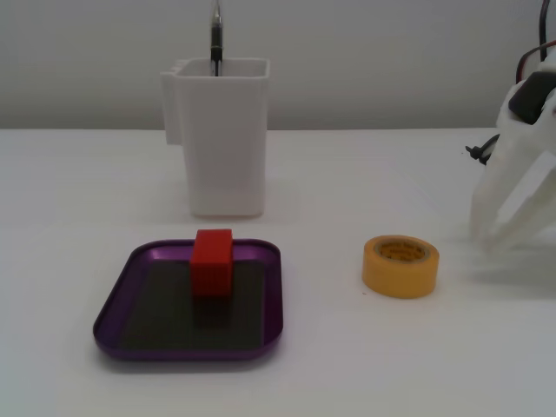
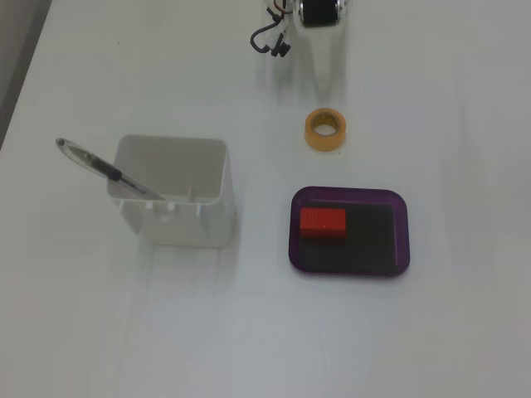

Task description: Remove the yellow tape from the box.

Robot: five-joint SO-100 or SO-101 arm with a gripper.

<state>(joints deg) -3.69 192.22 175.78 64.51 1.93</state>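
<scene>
The yellow tape point(image 1: 400, 267) lies flat on the white table to the right of the purple box point(image 1: 111, 306) and apart from it. In the view from above, the tape point(image 2: 325, 130) sits just beyond the box point(image 2: 348, 194). A red block point(image 1: 212, 261) stands inside the box, toward its back; it also shows in the view from above point(image 2: 323, 222). My white gripper point(image 1: 488, 234) hangs at the right edge, tips near the table, to the right of the tape and not touching it. Its fingers look closed and empty. It also shows in the view from above point(image 2: 323, 87).
A tall white container point(image 1: 224, 139) stands behind the box with a pen point(image 1: 215, 35) sticking out of it. In the view from above the container point(image 2: 174, 220) is left of the box. Cables point(image 2: 272, 40) hang by the arm.
</scene>
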